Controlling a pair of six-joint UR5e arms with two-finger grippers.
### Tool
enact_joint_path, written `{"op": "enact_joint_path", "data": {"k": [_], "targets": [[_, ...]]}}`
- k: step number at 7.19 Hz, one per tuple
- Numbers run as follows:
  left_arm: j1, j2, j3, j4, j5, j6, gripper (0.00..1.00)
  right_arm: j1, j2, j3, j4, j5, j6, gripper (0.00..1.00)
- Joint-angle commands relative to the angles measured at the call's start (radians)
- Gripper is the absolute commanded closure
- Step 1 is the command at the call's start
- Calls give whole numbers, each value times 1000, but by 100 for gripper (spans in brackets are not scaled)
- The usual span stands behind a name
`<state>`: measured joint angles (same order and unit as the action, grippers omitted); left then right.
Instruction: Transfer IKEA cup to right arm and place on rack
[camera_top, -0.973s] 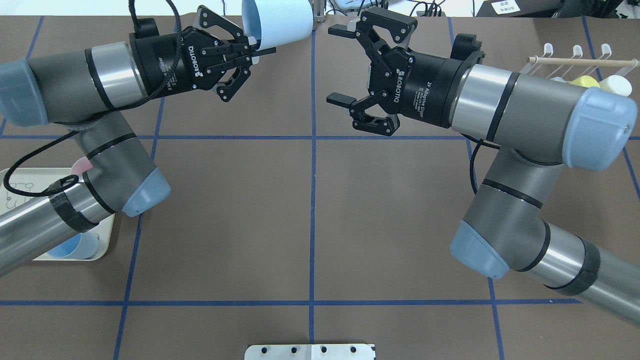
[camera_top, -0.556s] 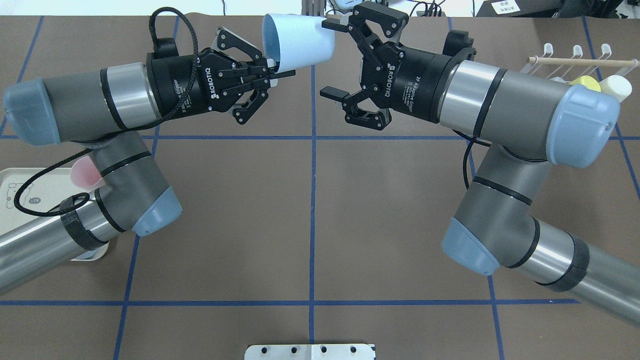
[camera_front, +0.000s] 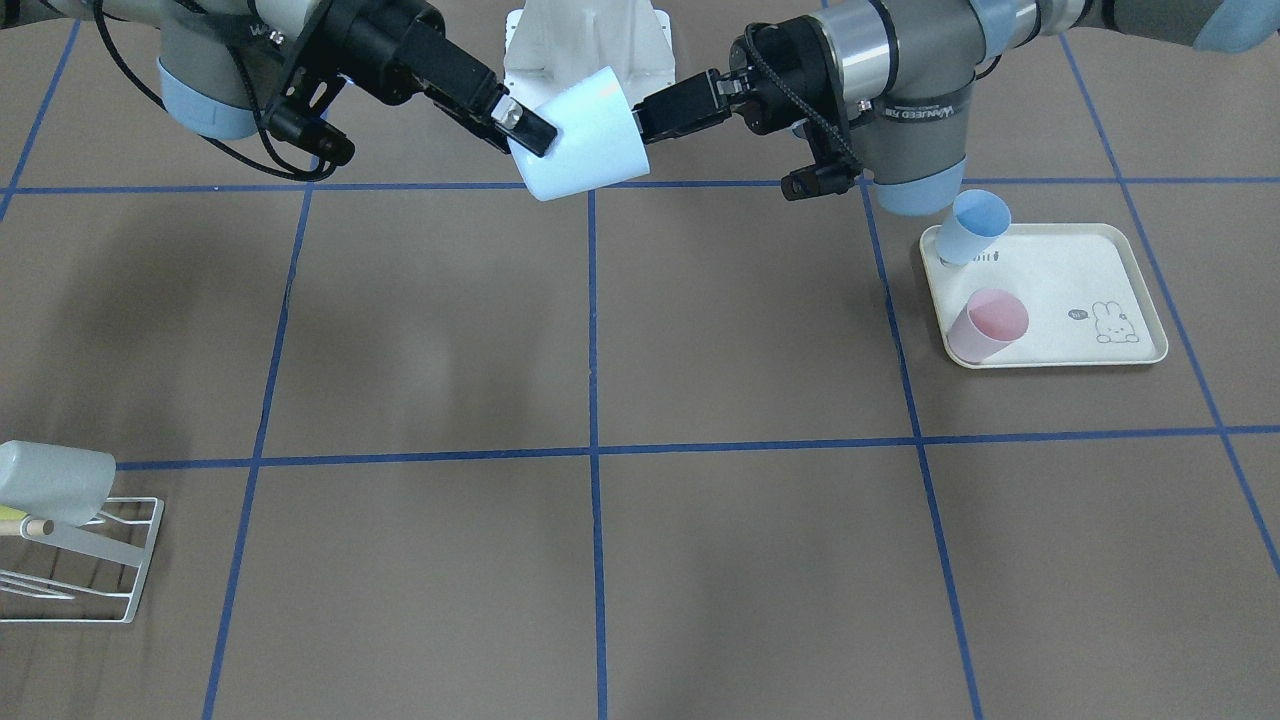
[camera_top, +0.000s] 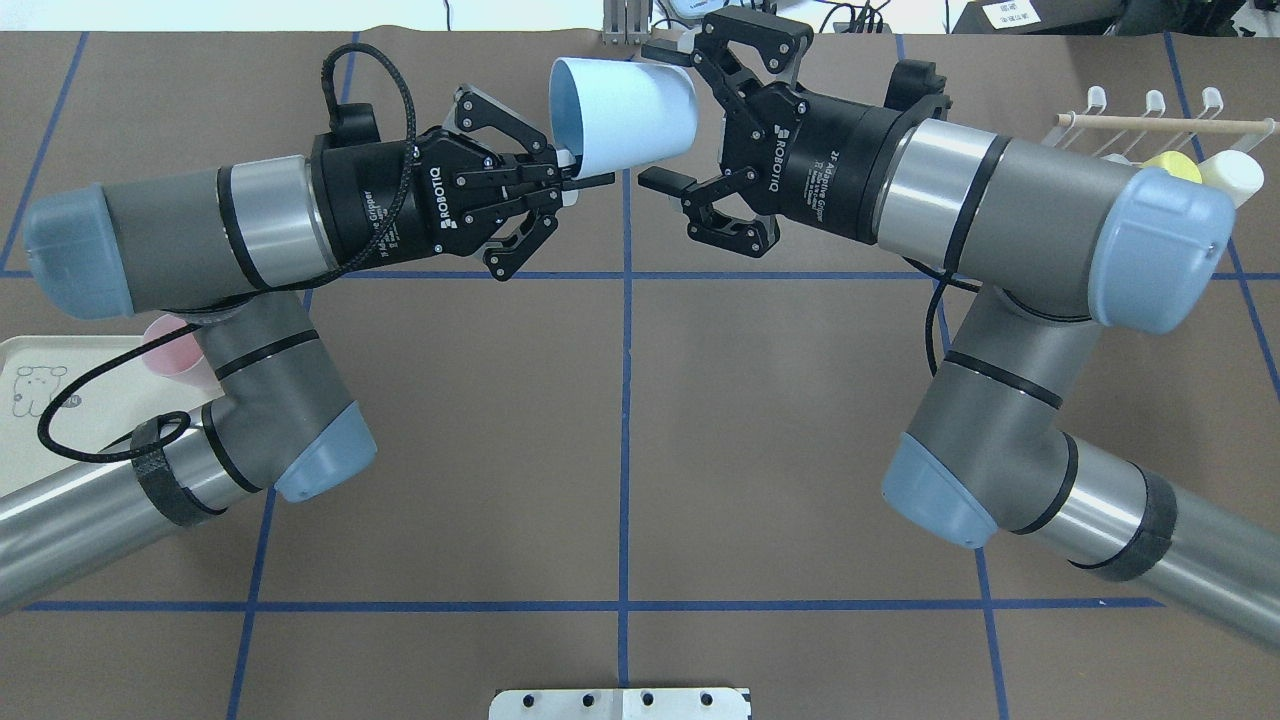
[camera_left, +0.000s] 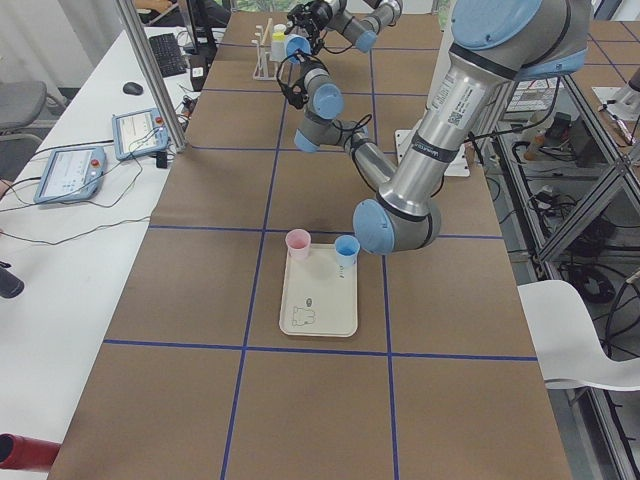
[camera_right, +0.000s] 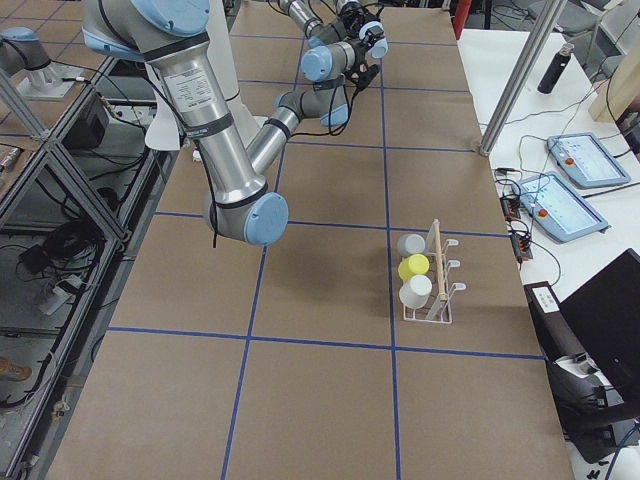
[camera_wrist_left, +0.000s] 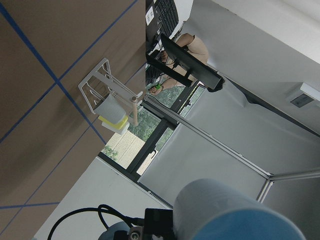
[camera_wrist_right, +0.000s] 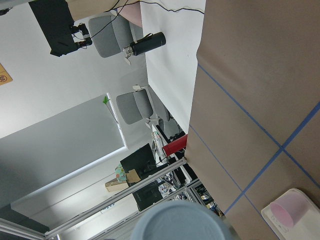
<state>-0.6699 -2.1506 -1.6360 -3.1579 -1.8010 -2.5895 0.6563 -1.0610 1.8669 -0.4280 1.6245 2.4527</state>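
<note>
Pale blue plastic IKEA cup (camera_top: 625, 110) is rim-pinched in the left fingers (camera_top: 585, 181); for handover, the open right fingers (camera_top: 662, 181), astride its base, must be closed.

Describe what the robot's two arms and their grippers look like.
The left arm and right arm match: silver-grey jointed tubes with pale blue joint caps and black bands. Each ends in a black two-finger gripper, the left gripper and right gripper, with white ROBOTIQ lettering. A black cable loops along each arm.
</note>
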Motion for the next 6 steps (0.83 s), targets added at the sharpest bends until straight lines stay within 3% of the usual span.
{"op": "enact_joint_path", "data": {"k": [1,2,3,4,6], "targets": [[10,0,-4,-2,0,0,100,2,-1,0,0,0,0,35],[12,0,-8,-1,0,2,91,2,-1,3,-2,0,0,65],[12,2,-19,13,2,0,6,2,-1,5,-3,0,0,90],[6,11,-31,15,0,3,0,5,-2,8,-5,0,0,97],[-58,114,-56,12,-12,53,0,78,-36,8,-38,15,-43,97]]}}
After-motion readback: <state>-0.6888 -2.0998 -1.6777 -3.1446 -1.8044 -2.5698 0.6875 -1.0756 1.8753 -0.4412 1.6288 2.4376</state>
